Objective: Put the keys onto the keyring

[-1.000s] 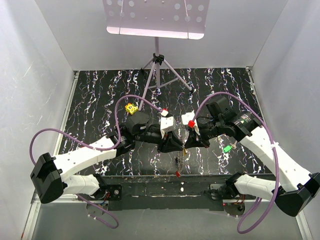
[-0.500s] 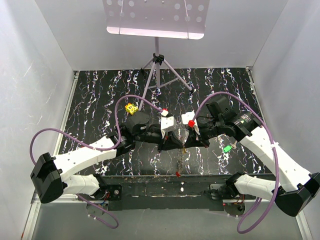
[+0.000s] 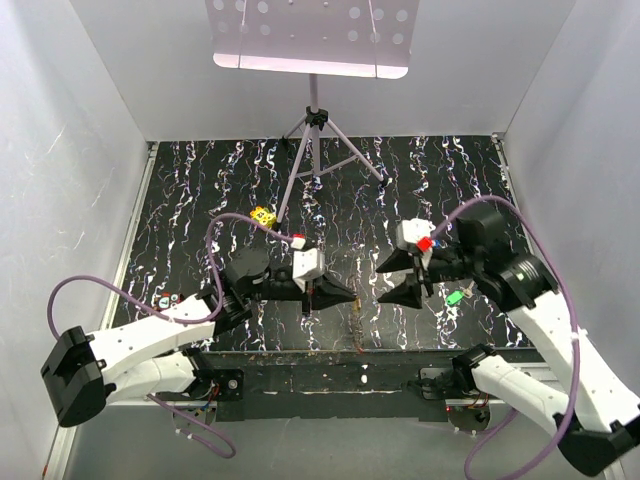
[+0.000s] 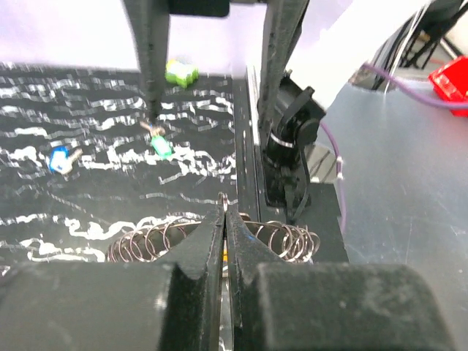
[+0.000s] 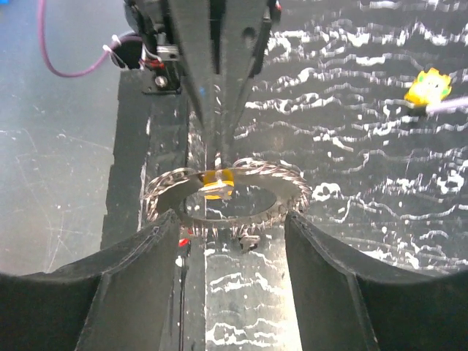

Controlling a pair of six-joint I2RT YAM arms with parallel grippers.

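Left claw is clamped tight, fingers pressed together with only a thin silvery sliver poking out between the tips. From the right wrist view, that sliver runs straight down to an orange key, head hanging low, so it looks like the key's shank is what's pinched. It's too fine to be sure it isn't the ring's wire.

Right claw stands spread wide with nothing between its fingers, facing the left claw across a gap.

The keyring hangs from the left claw, well above the near edge of the tabletop, partly over the dark front strip. It hangs below the left claw's tips, and its spiky fringe of grey wire coils circles the dangling orange head. From the left wrist view, its coils peek out just behind the closed fingers.

A green key lies off by the right arm and a blue key out on the marbled surface. The yellow cube sits well back on the left.
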